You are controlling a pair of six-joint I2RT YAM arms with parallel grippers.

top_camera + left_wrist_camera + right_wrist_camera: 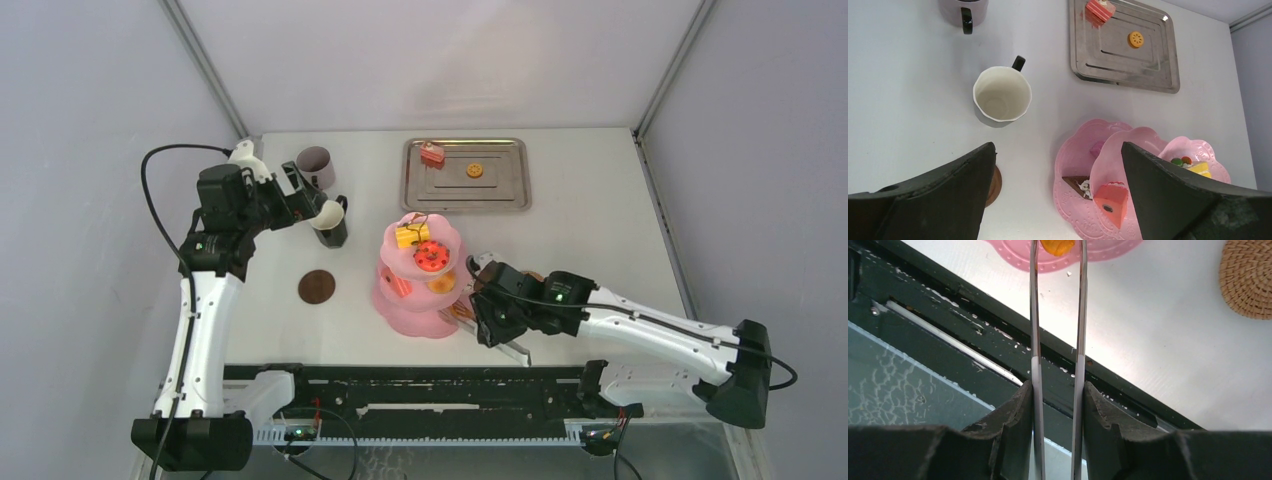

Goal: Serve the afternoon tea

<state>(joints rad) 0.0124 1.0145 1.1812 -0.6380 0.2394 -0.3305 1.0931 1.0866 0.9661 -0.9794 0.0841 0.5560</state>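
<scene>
The pink three-tier stand [398, 316] [1071, 162] stands mid-table with several toy cakes on its tiers: a red donut [432, 256], a yellow cake [410, 236], a chocolate slice [1078, 184] and a coral wedge [1110, 202]. My right gripper [490, 312] [1058, 385] is shut on metal tongs [1080, 315]. An orange pastry [1058, 246] sits between the tong tips over the stand's bottom tier. My left gripper [305, 200] [1058, 146] hangs open and empty above the table, near the black mug [332, 224] [1000, 95]. The mauve mug [315, 165] [964, 10] stands behind it.
The steel tray [515, 200] [1125, 82] at the back holds a pink cake [432, 153] and an orange cookie [474, 170]. A round brown coaster [316, 286] [993, 187] lies left of the stand. A woven coaster [1248, 280] lies beside the tongs. A black rail [973, 325] runs along the near edge.
</scene>
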